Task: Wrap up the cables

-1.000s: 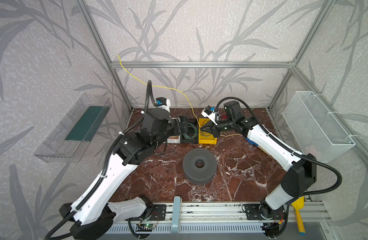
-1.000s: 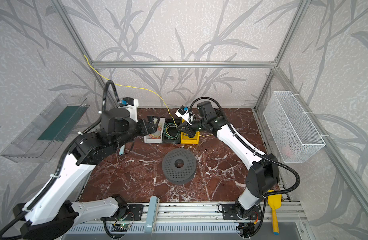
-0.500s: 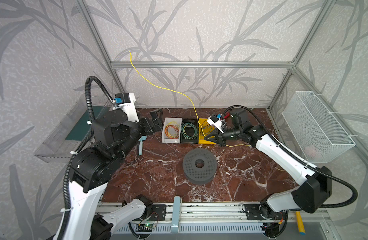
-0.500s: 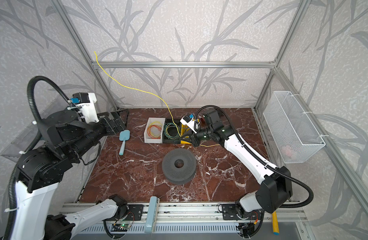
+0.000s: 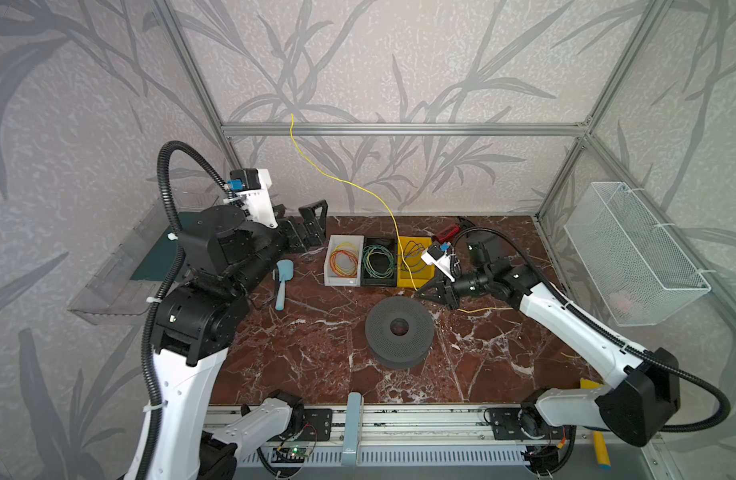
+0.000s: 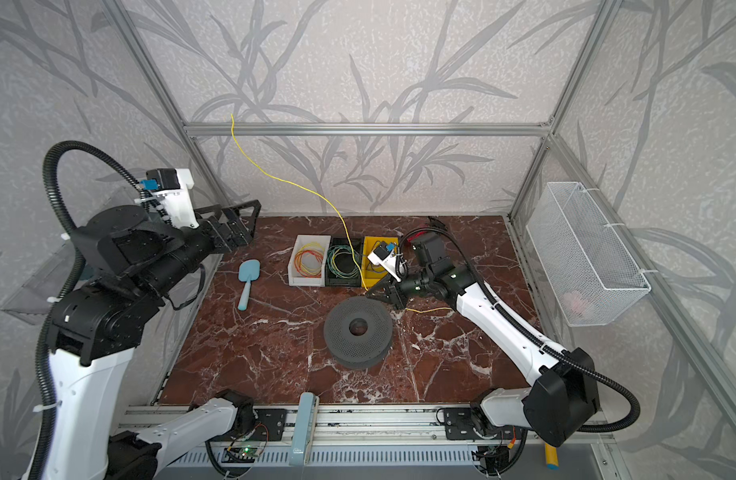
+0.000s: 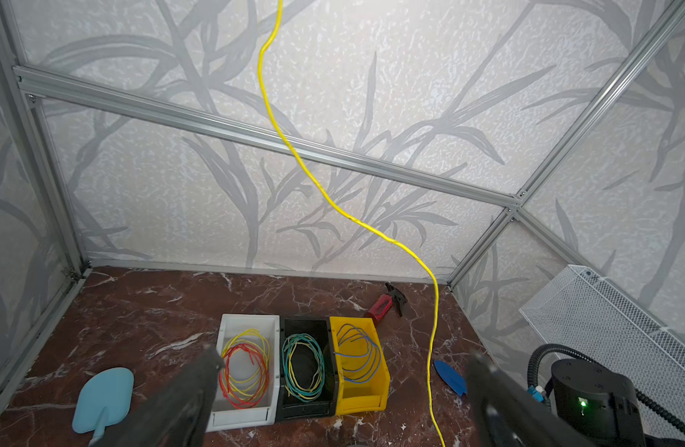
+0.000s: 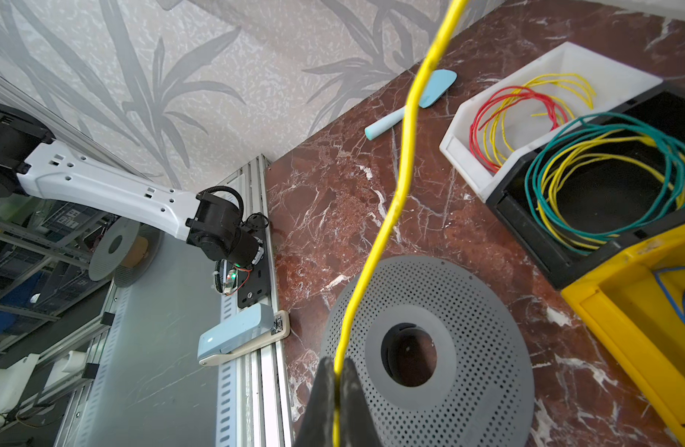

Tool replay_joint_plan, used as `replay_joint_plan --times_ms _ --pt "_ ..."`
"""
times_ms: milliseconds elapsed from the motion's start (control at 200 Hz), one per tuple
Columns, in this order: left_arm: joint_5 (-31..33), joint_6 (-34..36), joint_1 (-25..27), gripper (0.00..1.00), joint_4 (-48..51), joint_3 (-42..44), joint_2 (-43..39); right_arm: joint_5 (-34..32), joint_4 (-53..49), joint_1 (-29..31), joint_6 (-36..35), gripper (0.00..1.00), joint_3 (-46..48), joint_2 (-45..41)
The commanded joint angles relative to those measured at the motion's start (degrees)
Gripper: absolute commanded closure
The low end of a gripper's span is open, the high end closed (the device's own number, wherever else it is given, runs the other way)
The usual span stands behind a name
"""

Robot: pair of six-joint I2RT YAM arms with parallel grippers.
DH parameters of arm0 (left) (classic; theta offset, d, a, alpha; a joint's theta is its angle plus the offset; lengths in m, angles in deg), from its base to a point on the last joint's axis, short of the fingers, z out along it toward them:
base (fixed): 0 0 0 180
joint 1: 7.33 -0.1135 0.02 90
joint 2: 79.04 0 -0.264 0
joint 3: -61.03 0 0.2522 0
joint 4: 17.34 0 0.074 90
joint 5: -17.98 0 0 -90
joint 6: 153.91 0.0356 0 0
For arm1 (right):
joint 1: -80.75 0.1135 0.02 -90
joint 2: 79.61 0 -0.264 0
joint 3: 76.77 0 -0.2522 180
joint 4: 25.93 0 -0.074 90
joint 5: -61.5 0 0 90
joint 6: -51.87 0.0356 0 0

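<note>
A long yellow cable (image 5: 292,129) (image 6: 233,126) rises from the table and arcs up to the back wall's rail. My right gripper (image 5: 418,293) (image 6: 368,294) (image 8: 336,371) is shut on the cable (image 8: 404,166) low down, just over the far right rim of the grey perforated spool (image 5: 399,332) (image 8: 488,309). A short tail of cable (image 5: 478,309) lies on the marble to the right of that gripper. My left gripper (image 5: 316,226) (image 6: 252,222) (image 7: 345,360) hangs wide open and empty at the left rear, clear of the cable (image 7: 435,309).
White bin (image 5: 344,281), black bin (image 5: 379,282) and yellow bin (image 5: 426,274) stand in a row behind the spool, each holding coiled wires. A light blue spatula (image 5: 282,278) lies to their left. A red-handled tool (image 5: 449,232) lies behind them, a wire basket (image 5: 632,257) hangs on the right wall.
The left arm has drawn back from the bins to the left rear, its jaws now wider. The right gripper has carried the cable from over the yellow bin down toward the spool.
</note>
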Motion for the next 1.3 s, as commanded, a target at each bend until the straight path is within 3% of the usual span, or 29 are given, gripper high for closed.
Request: replay_joint_plan --times_ms 0,385,670,1020,1294 --pt "-14.8 -7.0 -6.5 0.02 -9.4 4.7 1.8 1.3 2.0 0.0 1.2 1.00 1.4 -2.4" --pt "-29.4 -17.8 -17.7 0.03 -29.2 21.5 -1.1 1.0 1.7 0.0 0.7 1.00 3.0 -2.0" --pt "-35.1 -23.8 -20.9 0.03 -42.0 26.8 -0.8 0.5 -0.3 1.3 0.1 1.00 2.9 -0.4" --pt "-31.1 -21.4 -22.1 0.04 -40.8 25.7 1.5 1.5 -1.7 3.9 -1.1 1.00 3.0 -0.9" --pt "-32.8 -23.9 -23.8 0.09 -45.1 26.0 3.6 1.0 -5.2 6.1 -2.4 1.00 2.3 -0.9"
